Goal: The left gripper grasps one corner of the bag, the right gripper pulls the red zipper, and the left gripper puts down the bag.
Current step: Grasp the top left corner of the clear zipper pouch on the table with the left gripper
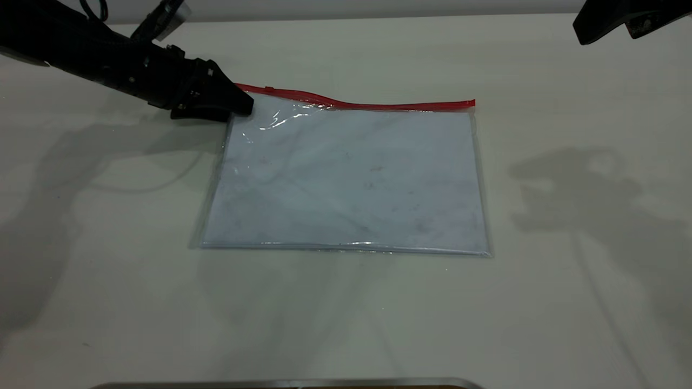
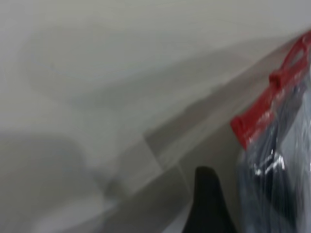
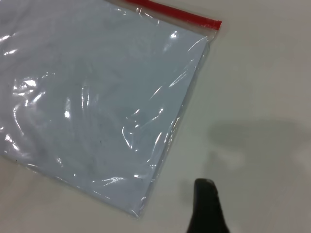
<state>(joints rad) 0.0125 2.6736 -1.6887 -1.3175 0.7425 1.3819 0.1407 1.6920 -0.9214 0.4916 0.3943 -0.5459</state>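
Your clear bag lies flat, red zipper rippled, left gripper at its corner, grip unclear.

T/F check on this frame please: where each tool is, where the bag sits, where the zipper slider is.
1. The left tool is at the bag's corner where the red zipper ends. True.
2. The right tool is gripping the zipper. False: it hangs well away from the bag, high at the table's far right, touching nothing.
3. The bag lies mostly flat on the table, white paper showing through. True.
4. The zipper runs along the bag's edge nearest the exterior camera. False: it runs along the far edge.
5. The slider tab sits at the zipper's right end. False: it sits near the left end, close to the left tool.
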